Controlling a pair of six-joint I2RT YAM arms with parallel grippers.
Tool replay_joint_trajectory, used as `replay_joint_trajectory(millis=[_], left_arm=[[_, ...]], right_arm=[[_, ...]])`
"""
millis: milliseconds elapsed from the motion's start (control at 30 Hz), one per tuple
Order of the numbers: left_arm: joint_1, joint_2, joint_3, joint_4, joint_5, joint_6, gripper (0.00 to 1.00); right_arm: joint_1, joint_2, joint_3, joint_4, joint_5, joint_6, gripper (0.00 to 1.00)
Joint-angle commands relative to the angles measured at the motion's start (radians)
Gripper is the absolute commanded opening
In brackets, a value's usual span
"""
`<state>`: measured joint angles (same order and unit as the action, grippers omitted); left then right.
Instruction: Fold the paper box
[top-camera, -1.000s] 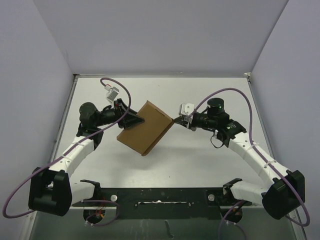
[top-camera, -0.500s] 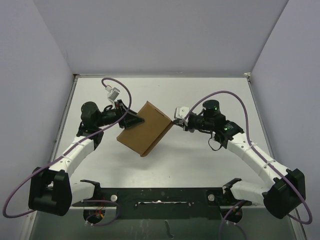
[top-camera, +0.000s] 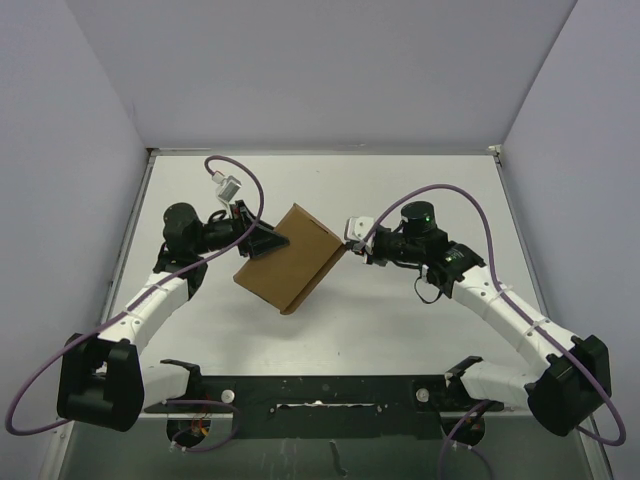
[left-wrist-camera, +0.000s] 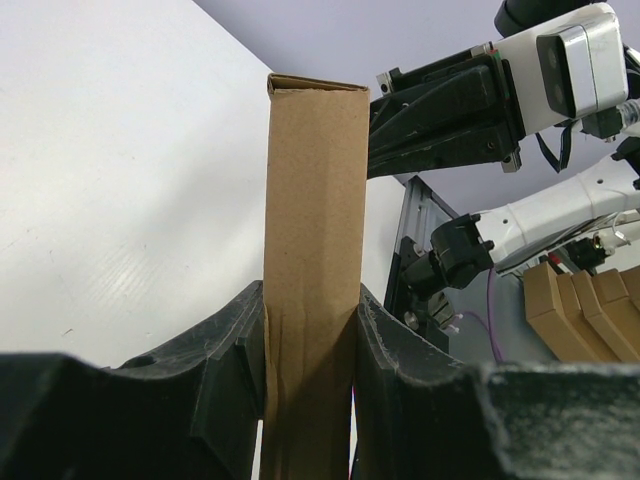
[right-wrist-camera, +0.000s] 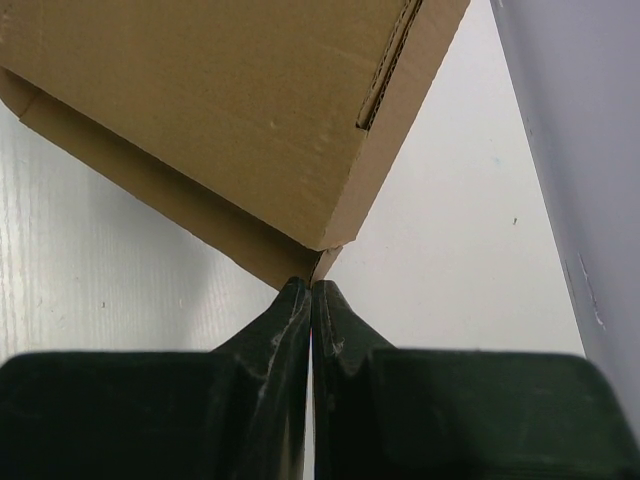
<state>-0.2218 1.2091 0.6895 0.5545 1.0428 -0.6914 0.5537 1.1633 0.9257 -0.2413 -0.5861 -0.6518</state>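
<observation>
Cardboard fills the left gripper: its jaws stand partly closed, clamped on one edge of the paper box, which reaches out ahead of the fingertips at a tilt. At the box's far corner the right gripper is pinched fully together, tips touching that corner; whether they nip any card I cannot tell. The box looks closed into a thin rectangular shape, so probably only a last flap needs tucking or pressing.

White table, pale lavender walls, stacked brown cardboard pieces
</observation>
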Motion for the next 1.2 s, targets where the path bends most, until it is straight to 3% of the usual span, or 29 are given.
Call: replay_joint_trajectory(millis=[0, 500, 1167], left_arm=[[-0.016, 0.007, 0.048, 0.015, -0.003, 0.024, 0.0], [-0.053, 0.008, 0.132, -0.289, -0.028, 0.221, 0.0], [-0.109, 0.068, 0.191, -0.441, -0.019, 0.287, 0.0]], right_arm=[[0.019, 0.004, 0.049, 0.034, -0.015, -0.01, 0.02], [0.02, 0.025, 0.067, 0.015, 0.004, -0.006, 0.01], [0.019, 0.097, 0.109, -0.02, 0.072, 0.025, 0.0]])
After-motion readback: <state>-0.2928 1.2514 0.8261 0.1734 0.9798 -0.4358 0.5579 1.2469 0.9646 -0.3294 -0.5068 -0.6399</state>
